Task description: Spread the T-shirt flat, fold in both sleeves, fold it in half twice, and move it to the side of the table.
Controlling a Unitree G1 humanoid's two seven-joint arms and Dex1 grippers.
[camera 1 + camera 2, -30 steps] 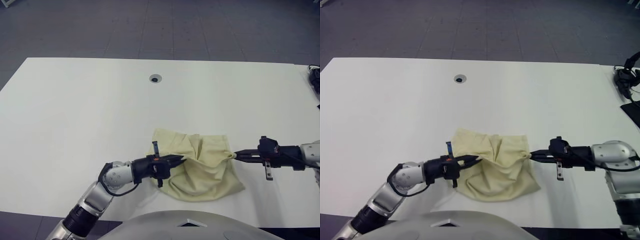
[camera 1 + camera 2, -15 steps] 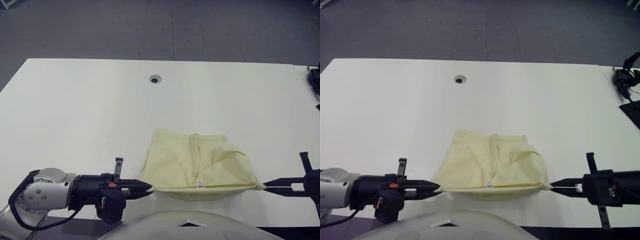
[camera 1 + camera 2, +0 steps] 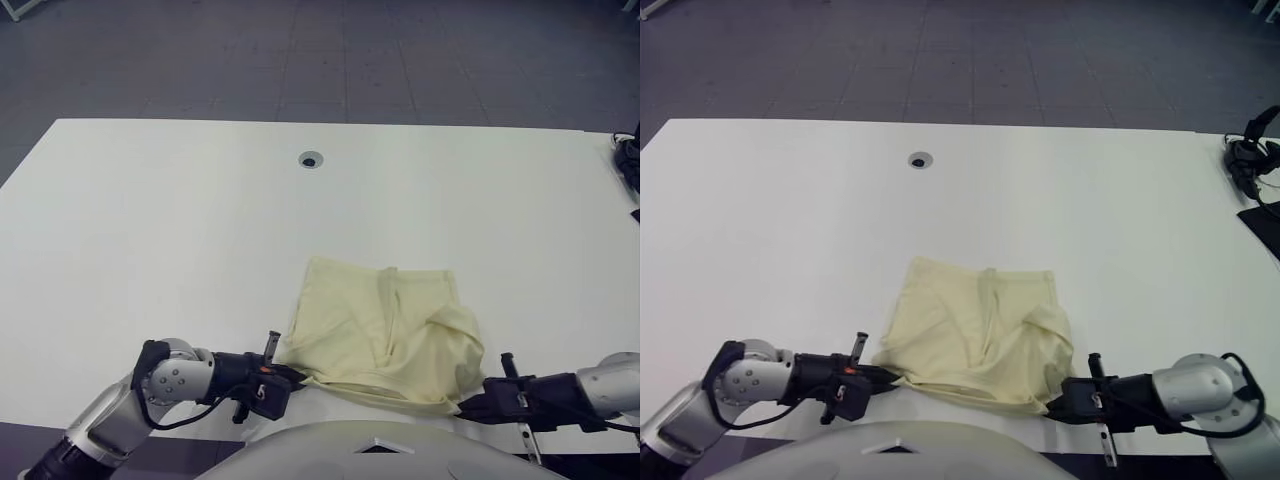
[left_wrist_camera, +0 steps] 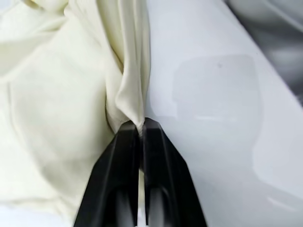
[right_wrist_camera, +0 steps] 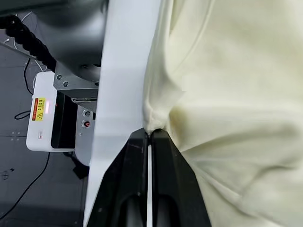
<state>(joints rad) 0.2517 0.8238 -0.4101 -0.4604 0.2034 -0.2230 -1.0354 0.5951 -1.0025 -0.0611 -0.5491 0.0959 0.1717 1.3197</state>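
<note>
At the near edge of the table (image 3: 150, 230), on our left, our left gripper (image 3: 292, 377) has its jaws closed on the near-left corner of the T-shirt (image 3: 375, 330). From there the pale yellow cloth runs rightward and away from us, bunched and creased rather than flat. Its held hem lies along the table edge as the long axis. We cannot tell which end is the collar. At the right end, our right gripper (image 3: 468, 407) pinches the near-right corner, jaws likewise closed. We judge that spreading calls for drawing these corners apart along that edge.
</note>
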